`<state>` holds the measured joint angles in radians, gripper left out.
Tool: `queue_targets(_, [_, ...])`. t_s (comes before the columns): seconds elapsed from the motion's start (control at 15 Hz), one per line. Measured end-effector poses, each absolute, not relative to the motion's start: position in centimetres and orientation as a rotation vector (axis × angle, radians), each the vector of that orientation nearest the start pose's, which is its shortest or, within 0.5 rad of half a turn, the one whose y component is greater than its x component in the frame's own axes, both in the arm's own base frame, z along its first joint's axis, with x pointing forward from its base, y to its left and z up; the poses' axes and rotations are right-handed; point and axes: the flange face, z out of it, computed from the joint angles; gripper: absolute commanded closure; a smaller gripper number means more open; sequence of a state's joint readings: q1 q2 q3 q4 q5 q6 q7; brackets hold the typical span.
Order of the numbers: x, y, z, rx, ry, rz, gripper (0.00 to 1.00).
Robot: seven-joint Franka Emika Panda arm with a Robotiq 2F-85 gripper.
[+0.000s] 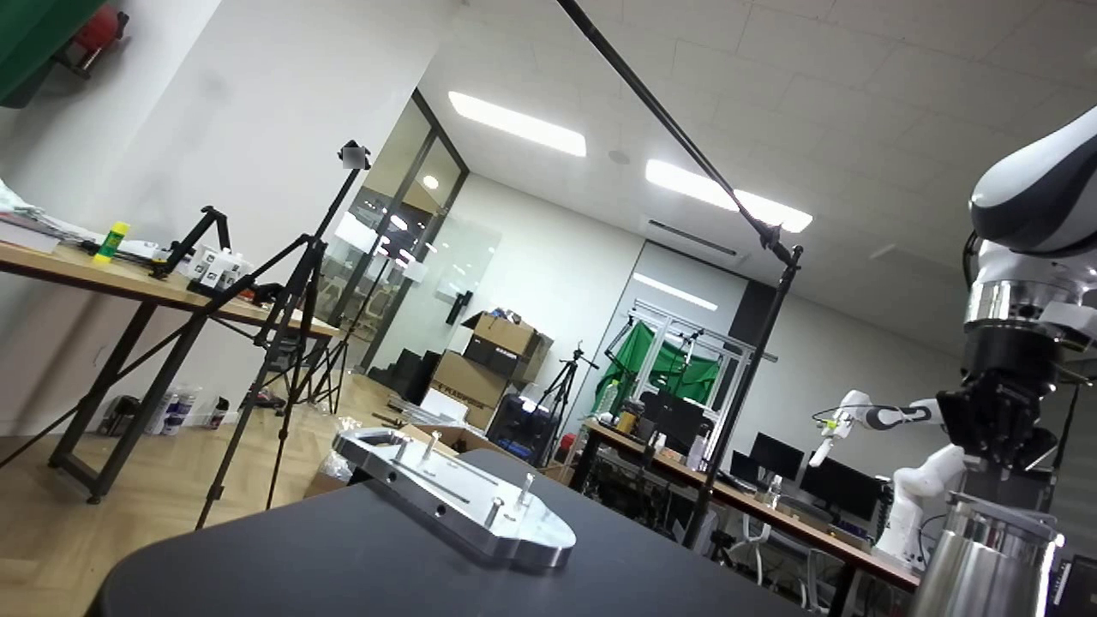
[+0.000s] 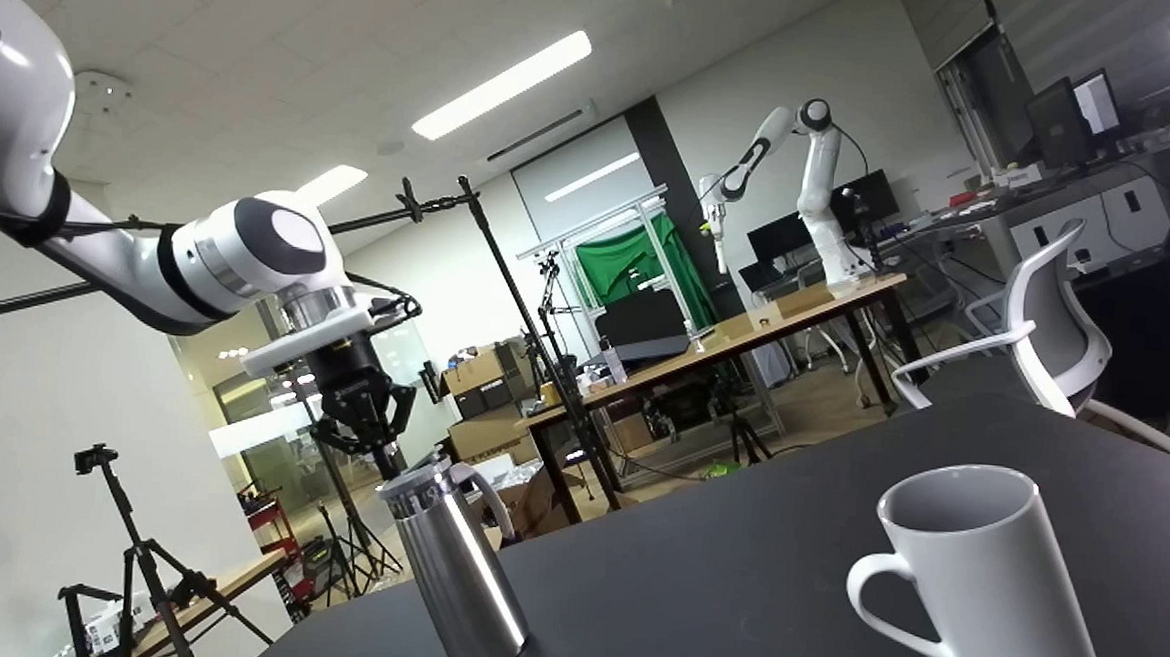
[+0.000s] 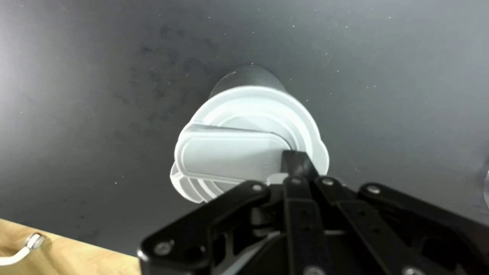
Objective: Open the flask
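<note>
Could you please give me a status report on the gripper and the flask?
Gripper shut, at the lid, contact unclear. Flask standing on the table, lid on. Mug apart, not in the way.

is glowing under bright oblong light panels [image 1: 517, 124] in a pale ceiling [image 1: 857, 77], is showing white walls [image 1: 257, 111] and is holding green cloth [image 2: 603, 274] at the far end, in both exterior views. in an exterior view, is taking in a glass partition [image 1: 458, 257], a herringbone wood floor [image 1: 34, 531] and stacked cardboard boxes [image 1: 470, 377]. in an exterior view, is displaying a grey and white office chair [image 2: 1054, 308] just behind a dark tabletop [image 2: 691, 594], and a long wood-topped bench [image 2: 815, 303].
</note>
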<state>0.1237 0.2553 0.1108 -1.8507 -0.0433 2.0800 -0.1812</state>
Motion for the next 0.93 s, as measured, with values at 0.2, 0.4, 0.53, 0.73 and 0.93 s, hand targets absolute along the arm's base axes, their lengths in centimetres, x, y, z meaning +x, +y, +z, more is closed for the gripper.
queue_targets(0.2, [60.4, 12.6, 38.4, -2.987, -0.595, 0.110, 1.00])
queue_targets(0.4, [60.8, 11.8, 38.3, -2.944, -0.541, 0.140, 1.00])
queue_targets(0.53, [61.0, 11.6, 38.4, -2.943, -0.535, 0.138, 1.00])
queue_targets(0.73, [61.1, 11.6, 38.6, -2.941, -0.530, 0.130, 1.00])
queue_targets(0.93, [61.3, 11.8, 39.3, -2.942, -0.538, 0.110, 1.00])
